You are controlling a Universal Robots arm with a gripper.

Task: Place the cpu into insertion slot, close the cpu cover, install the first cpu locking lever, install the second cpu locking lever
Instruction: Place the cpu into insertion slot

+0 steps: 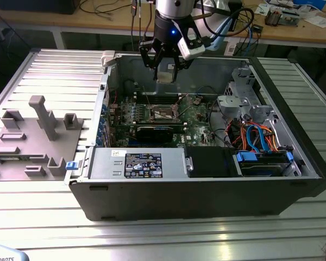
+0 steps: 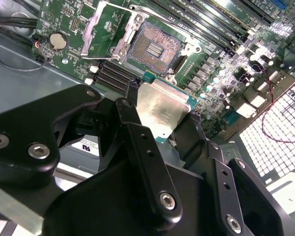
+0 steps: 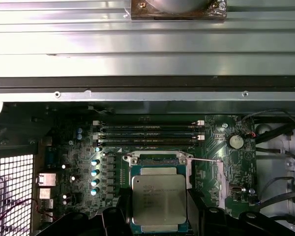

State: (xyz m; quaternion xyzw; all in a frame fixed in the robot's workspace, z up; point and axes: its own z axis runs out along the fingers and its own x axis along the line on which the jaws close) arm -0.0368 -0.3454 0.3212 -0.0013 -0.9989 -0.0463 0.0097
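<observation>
My gripper (image 1: 167,69) hangs above the open computer case, shut on the cpu (image 1: 167,74), a flat square chip with a dull silver top. In both wrist views the cpu (image 2: 162,105) (image 3: 159,199) sits between the black fingers (image 2: 130,110), clear of the green board. The insertion slot (image 2: 155,46) (image 1: 165,113) lies open below it, its dark contact field bare. In the first wrist view the cpu covers most of the insertion slot (image 3: 157,161). The cpu cover (image 2: 99,27) stands flipped open beside the slot, with thin wire levers raised along it.
The black case (image 1: 293,179) walls in the board, with a power supply (image 1: 138,163) in front and drive bays with blue and orange cables (image 1: 258,138) at the exterior view's right. A grey fixture (image 1: 41,117) stands on the table at the exterior view's left. Memory slots (image 3: 150,132) run beside the socket.
</observation>
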